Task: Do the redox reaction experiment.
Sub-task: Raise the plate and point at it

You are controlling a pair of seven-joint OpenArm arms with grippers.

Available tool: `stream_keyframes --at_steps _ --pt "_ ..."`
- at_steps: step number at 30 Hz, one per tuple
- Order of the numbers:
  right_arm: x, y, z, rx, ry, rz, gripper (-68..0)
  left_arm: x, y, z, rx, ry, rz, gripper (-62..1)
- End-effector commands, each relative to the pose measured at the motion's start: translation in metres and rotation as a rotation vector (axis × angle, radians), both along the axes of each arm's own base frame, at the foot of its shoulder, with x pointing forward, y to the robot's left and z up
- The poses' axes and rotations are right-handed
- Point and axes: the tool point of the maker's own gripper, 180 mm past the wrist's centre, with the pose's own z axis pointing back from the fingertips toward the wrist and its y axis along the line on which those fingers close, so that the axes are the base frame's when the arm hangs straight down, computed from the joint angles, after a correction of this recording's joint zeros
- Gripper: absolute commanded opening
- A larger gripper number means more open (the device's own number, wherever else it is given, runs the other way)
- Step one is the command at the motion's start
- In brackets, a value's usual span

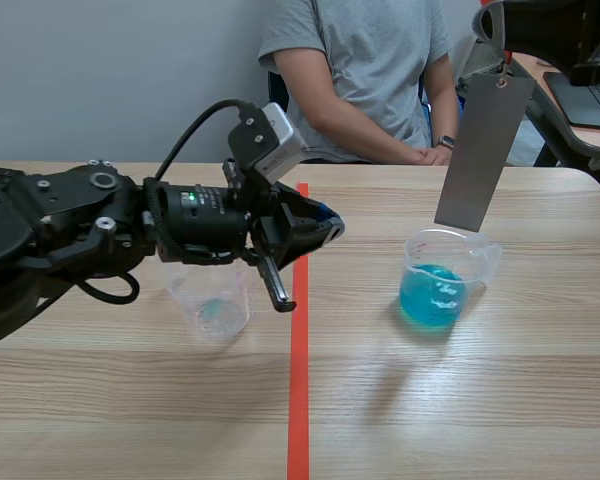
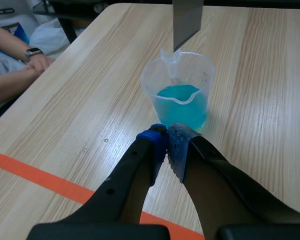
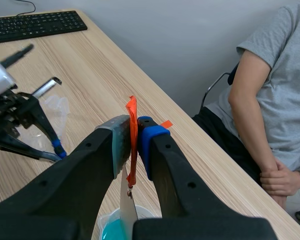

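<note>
Hanging high, right pincer (image 3: 134, 136) clamps strap (image 3: 132, 107) of metal strip (image 1: 483, 150) — left pincer (image 2: 166, 139) level, closed, empty.

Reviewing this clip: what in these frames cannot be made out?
Right wrist view: most of the metal strip and the blue-liquid beaker, behind the right tool clamping the orange strap.
Scene view: the right tool, mostly cut off by the top edge.
Scene view: the clear beaker's rim, behind the left arm.

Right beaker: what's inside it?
Blue liquid fills the lower part of the beaker; the metal strip hangs above its rim, not dipped. The liquid hides the bottom.
</note>
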Motion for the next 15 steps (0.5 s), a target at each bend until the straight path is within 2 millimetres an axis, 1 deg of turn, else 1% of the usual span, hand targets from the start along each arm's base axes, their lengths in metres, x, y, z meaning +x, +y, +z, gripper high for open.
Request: stream_keyframes --at_steps 1,9,15 --pt "0.001 -0.003 0.019 0.006 -0.055 0.001 -66.0 0.003 -0.015 0.018 -0.055 -0.023 -0.018 -56.0" --pt "0.001 -0.003 0.019 0.006 -0.055 0.001 -66.0 0.016 -0.045 0.020 -0.087 -0.009 -0.018 -56.0" --pt "0.001 -0.003 0.019 0.006 -0.055 0.001 -66.0 0.019 -0.066 0.017 -0.085 -0.012 -0.030 -56.0"
